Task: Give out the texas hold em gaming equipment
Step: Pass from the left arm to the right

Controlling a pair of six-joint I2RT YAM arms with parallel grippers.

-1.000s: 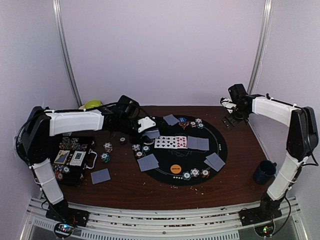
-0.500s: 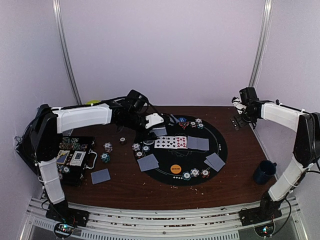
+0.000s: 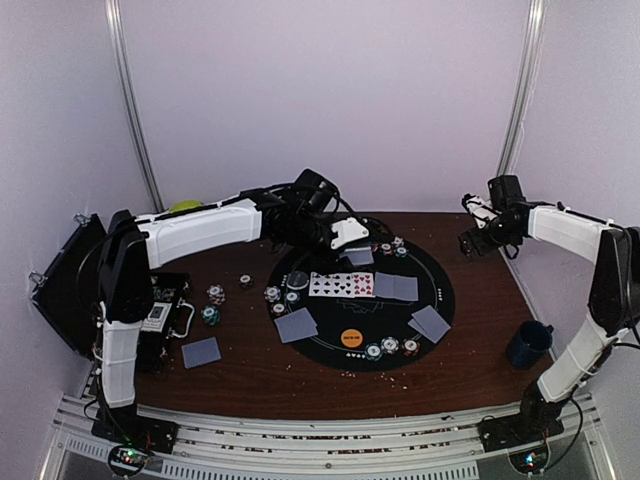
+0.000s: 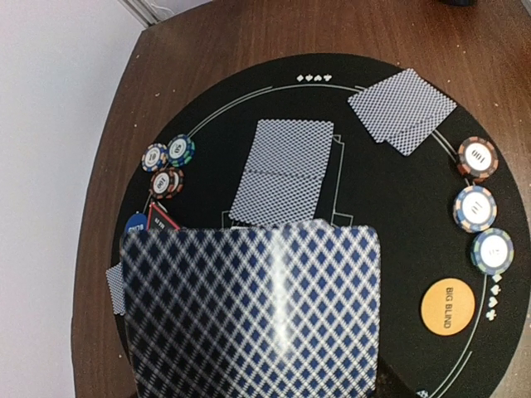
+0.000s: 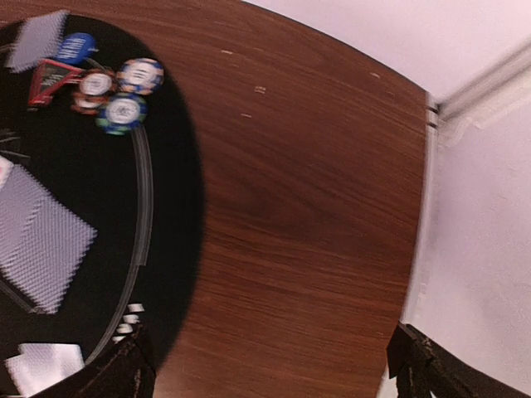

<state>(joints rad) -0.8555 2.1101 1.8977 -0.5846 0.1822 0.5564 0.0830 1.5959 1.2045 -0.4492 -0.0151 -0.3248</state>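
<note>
My left gripper [image 3: 352,238] hangs over the far side of the round black mat [image 3: 440,290], shut on a blue-checked playing card [image 4: 253,311]. That card fills the lower left wrist view and hides the fingers. On the mat lie a face-up row of cards [image 3: 340,284], face-down cards [image 3: 395,287] [image 4: 284,172] and a pair of face-down cards [image 4: 401,110]. Also there are an orange button [image 3: 351,337] [image 4: 447,306] and striped chips [image 3: 390,347] [image 4: 478,207]. My right gripper [image 3: 470,243] [image 5: 270,373] stands open and empty over bare wood at the far right.
An open black chip case [image 3: 150,320] sits at the left with its lid [image 3: 65,290] standing up. A dark blue mug [image 3: 527,344] stands near the right edge. One face-down card [image 3: 201,351] and loose chips [image 3: 213,303] lie on the wooden table left of the mat.
My left arm has swung right, carrying the card from the mat's left edge to over its far side. The right gripper shifted a little right and lower, still open.
</note>
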